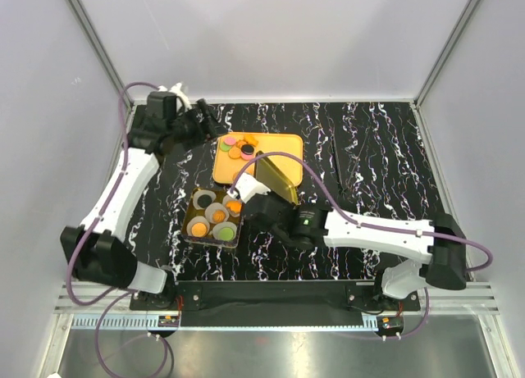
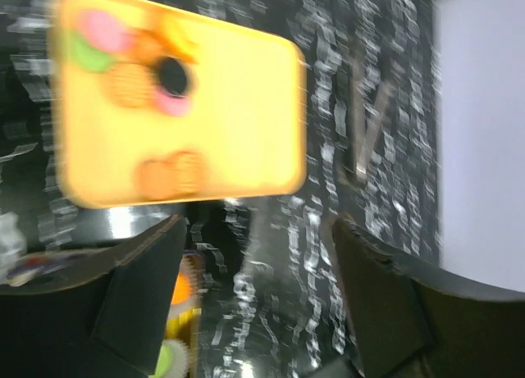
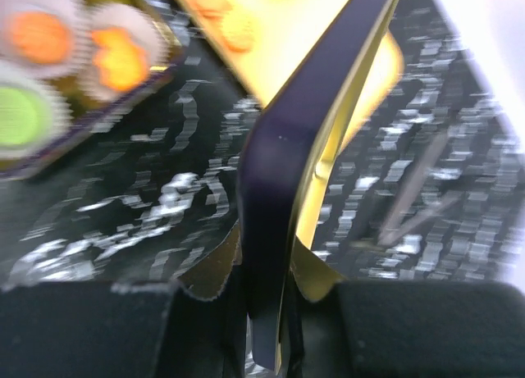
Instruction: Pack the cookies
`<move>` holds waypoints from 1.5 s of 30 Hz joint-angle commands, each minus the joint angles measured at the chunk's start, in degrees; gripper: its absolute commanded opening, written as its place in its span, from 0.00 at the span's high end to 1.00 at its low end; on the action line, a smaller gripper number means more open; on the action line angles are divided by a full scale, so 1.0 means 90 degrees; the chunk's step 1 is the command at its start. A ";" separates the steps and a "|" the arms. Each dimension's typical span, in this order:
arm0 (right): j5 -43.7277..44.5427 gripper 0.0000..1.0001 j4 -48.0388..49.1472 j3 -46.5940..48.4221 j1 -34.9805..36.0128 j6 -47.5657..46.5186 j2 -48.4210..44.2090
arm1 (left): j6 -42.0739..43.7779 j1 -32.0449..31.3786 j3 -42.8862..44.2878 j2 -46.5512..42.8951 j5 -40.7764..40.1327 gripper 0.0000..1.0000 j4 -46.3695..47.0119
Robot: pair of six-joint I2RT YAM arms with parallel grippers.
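Observation:
Loose cookies (image 1: 240,146) in orange, pink, green and black lie at the far left of the orange tray (image 1: 275,148); the left wrist view shows those cookies (image 2: 135,83) on the tray (image 2: 230,107) too. More cookies sit in white paper cups in a small box (image 1: 213,216), seen again as cups (image 3: 119,58) in the right wrist view. My right gripper (image 1: 261,199) (image 3: 275,312) is shut on the edge of a dark purple, gold-lined lid (image 1: 279,179) (image 3: 287,173), held tilted up beside the box. Near the tray's far left corner my left gripper (image 1: 215,125) (image 2: 258,263) is open and holds nothing.
A thin V-shaped dark tool (image 2: 365,140) (image 3: 418,198) lies on the black marbled tabletop (image 1: 369,173) right of the tray. White walls enclose the table at the back and on both sides.

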 commanded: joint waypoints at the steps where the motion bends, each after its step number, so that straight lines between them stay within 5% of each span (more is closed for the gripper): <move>1: -0.1103 1.00 -0.0266 0.0413 -0.0264 0.1042 -0.0599 | -0.0091 0.0277 -0.0537 -0.0749 -0.1202 0.26 -0.0196; 9: -0.5612 1.00 0.0934 -0.0055 -0.2267 0.2614 -0.1508 | -0.0754 0.0980 -0.2762 -0.1853 -0.2276 0.59 -0.0138; 13: -0.6875 1.00 0.1986 -0.0494 -0.2911 0.3337 -0.1665 | -0.1009 0.1302 -0.3574 -0.2137 -0.2249 0.73 0.0048; 17: -0.8037 1.00 0.2858 -0.0972 -0.3380 0.4030 -0.1616 | -0.1107 0.1643 -0.4171 -0.2206 -0.2151 0.76 0.0418; 33: -0.9553 1.00 0.6520 -0.2311 -0.3986 0.6053 -0.0738 | -0.1781 0.1723 -0.5666 -0.1639 -0.1077 0.89 0.2030; 45: -0.9885 1.00 0.8149 -0.2848 -0.4114 0.6756 0.0033 | -0.2415 0.0727 -0.5793 -0.1796 -0.1135 0.92 0.2274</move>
